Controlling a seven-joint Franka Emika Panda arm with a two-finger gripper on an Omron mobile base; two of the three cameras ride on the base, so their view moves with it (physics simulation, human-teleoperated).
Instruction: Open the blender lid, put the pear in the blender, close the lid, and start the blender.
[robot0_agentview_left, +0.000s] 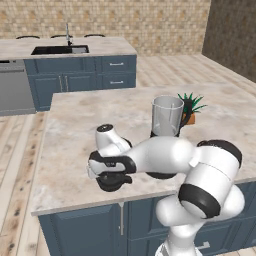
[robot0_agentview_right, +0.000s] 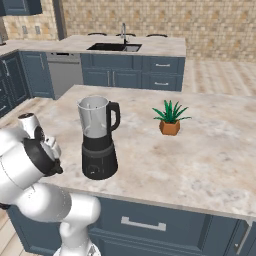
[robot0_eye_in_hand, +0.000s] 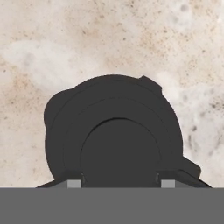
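The blender (robot0_agentview_left: 166, 117) (robot0_agentview_right: 97, 135) stands on the island counter, its clear jar open at the top with no cap on it. The blender lid (robot0_eye_in_hand: 113, 131) (robot0_agentview_left: 111, 181) lies flat on the marble near the counter's front edge, left of the blender. My gripper (robot0_eye_in_hand: 121, 183) (robot0_agentview_left: 107, 174) points straight down onto it. Its two fingertips (robot0_eye_in_hand: 74, 183) press against either side of the lid's round knob, shut on it. The pear is out of view.
A small green potted plant (robot0_agentview_left: 191, 107) (robot0_agentview_right: 170, 120) stands right of the blender. The island's front edge (robot0_agentview_left: 75, 205) runs just below the lid. A second counter with a sink (robot0_agentview_left: 60, 49) (robot0_agentview_right: 115, 47) and tap lies across the floor behind.
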